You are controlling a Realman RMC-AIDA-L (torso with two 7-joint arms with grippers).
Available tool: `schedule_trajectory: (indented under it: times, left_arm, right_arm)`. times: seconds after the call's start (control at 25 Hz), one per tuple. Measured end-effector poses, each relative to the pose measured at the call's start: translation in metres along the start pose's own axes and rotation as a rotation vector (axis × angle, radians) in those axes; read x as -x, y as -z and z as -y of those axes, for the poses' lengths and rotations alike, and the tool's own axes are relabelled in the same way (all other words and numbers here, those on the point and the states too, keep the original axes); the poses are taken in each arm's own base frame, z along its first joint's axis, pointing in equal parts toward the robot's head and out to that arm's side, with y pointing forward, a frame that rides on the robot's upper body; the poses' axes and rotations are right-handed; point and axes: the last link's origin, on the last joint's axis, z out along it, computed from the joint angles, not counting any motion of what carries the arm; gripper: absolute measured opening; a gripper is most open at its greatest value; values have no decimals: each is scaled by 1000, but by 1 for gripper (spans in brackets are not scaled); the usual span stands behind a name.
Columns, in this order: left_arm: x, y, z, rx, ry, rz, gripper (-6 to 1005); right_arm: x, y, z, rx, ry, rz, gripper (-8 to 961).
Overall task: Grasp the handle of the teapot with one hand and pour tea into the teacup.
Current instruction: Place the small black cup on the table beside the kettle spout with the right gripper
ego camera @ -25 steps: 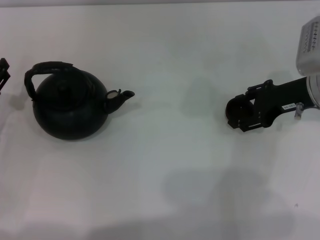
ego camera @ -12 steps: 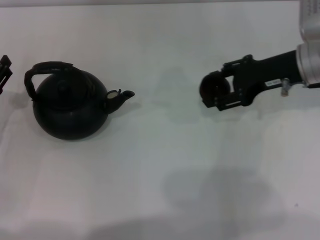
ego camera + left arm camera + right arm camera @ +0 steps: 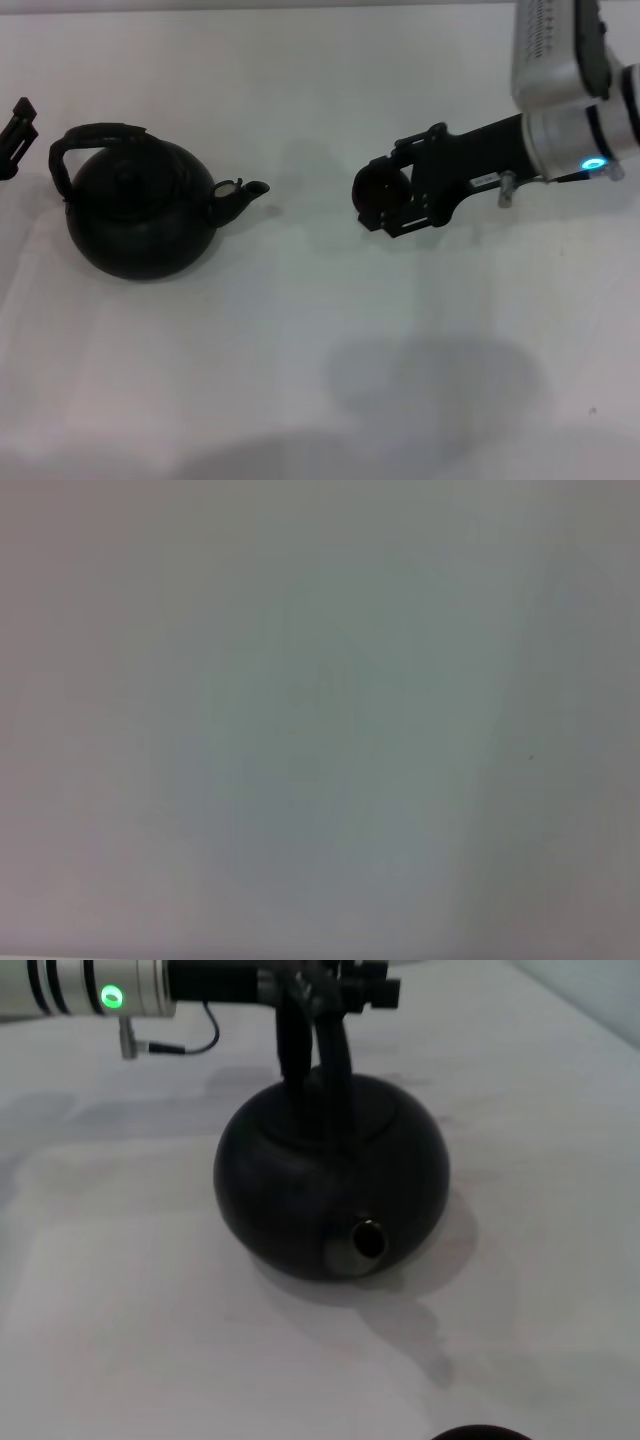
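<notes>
A white table (image 3: 300, 340) is seen with the black teapot (image 3: 140, 212) at its left, spout turned right, hoop handle (image 3: 92, 139) arched above. The right gripper (image 3: 385, 197) is held at centre-right, jaws clamped on the small black teacup (image 3: 376, 186). The left gripper (image 3: 14, 125) is glimpsed at the far left edge; its jaw state cannot be told.

Probably a lab test bench: a white tabletop (image 3: 300, 380) shows in every view.
</notes>
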Motion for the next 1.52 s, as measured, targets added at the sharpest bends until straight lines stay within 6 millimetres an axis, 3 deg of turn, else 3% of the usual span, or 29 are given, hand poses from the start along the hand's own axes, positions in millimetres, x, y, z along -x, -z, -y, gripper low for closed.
schedule_trajectory:
  times: [0.72,1.04,1.52]
  left_arm:
    - [2,2,1,-4,0,7,729]
    - [2,2,2,-6,-2,9,729]
    - [4,5,0,0,-2,16,729]
  right_arm:
    - [1,-16,-3,12,7,-32,735]
    - [6,-38,-11,28,47,-64,740]
    - [14,-47,-6,-26,83,-66,748]
